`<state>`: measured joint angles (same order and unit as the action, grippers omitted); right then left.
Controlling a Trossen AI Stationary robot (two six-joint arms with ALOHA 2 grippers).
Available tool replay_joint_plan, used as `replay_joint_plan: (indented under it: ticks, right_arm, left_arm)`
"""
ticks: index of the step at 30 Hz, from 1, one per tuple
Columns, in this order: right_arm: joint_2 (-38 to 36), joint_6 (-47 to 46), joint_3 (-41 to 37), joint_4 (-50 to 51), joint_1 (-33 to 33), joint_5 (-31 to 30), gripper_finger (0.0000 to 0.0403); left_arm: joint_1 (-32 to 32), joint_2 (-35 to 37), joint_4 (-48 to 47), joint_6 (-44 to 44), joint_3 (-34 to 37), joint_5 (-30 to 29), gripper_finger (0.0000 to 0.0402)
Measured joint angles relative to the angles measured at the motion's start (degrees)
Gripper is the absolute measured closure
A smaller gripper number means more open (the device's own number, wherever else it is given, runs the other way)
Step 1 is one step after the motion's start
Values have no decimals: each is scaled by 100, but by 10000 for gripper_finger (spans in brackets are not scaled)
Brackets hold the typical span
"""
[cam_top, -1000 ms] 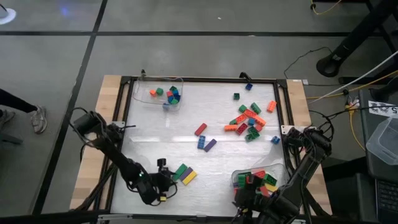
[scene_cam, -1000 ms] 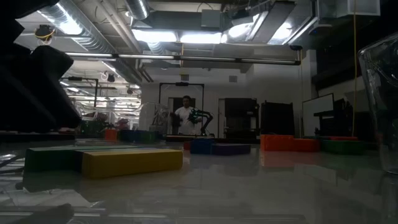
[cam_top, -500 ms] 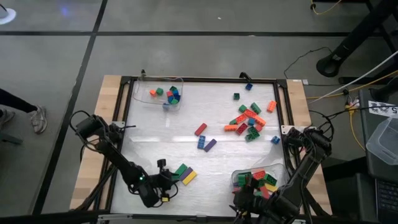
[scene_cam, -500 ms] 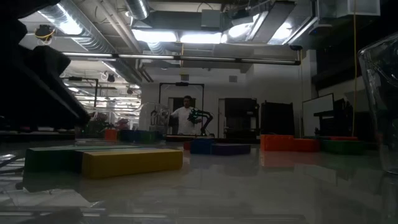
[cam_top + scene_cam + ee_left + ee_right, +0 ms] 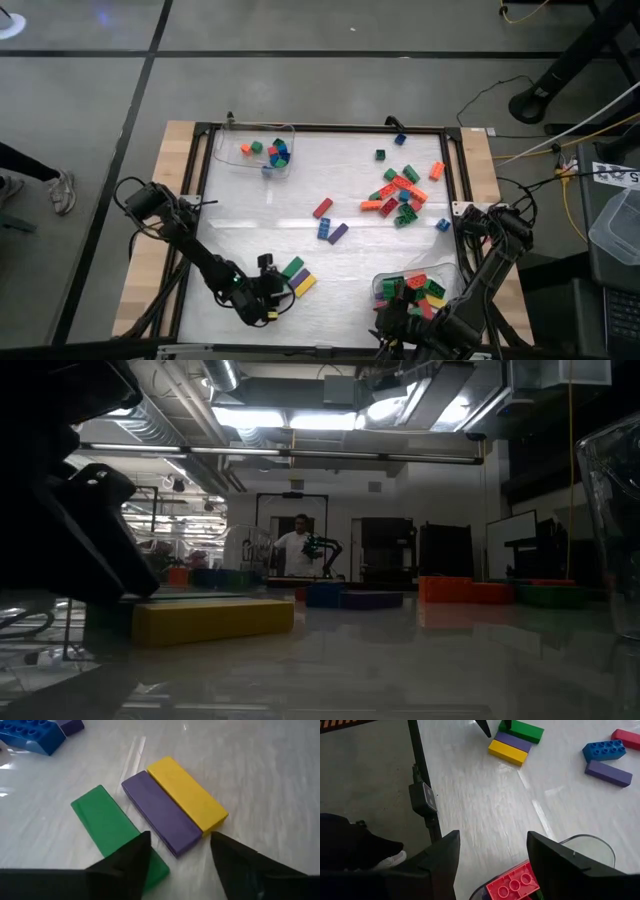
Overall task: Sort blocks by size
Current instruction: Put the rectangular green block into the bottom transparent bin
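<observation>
**Three long bricks lined up under the left tool**

The left tool (image 5: 176, 851) hovers low at the near edge of the table (image 5: 330, 250), fingers spread and holding nothing, right over a tight row of long blocks: a green block (image 5: 112, 827), a purple block (image 5: 161, 814) and a yellow block (image 5: 186, 798) lying flat, smooth side up. Purple and yellow touch along their length; green angles slightly away.

These look like light, hard plastic, stiff enough to pinch firmly, though the glossy faces on a shiny tabletop will probably skid if nudged (a sideways bump could scatter the row). I'd take one across its narrow width, near the middle.

More blocks sit in a loose pile (image 5: 400, 190) far across the table. The right tool (image 5: 492, 852) waits open above a clear tray (image 5: 415, 290) of bricks.
</observation>
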<state>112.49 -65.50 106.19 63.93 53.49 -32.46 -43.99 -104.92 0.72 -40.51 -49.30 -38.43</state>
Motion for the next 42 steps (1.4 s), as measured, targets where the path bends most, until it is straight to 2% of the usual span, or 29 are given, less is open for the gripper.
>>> replay_joint_plan:
  ticks: [4,10,14,20,22,42]
  right_arm:
    - [0,1,0,5,0,3,173]
    - [0,177,0,8,0,6,173]
    - [0,189,0,2,0,8,173]
    - [0,191,0,-1,0,10,173]
    - [0,191,0,-1,-1,10,173]
    - [0,191,0,-20,0,12,173]
  left_arm:
    - [1,48,-30,320,-78,74,166]
    - [-30,344,-42,920,-216,100,162]
    - [29,466,-409,388,-221,77,167]
    - [127,455,-1627,-1010,-213,93,168]
    - [166,454,-1725,-1346,-212,96,169]
    - [311,245,-1594,-1769,-178,92,169]
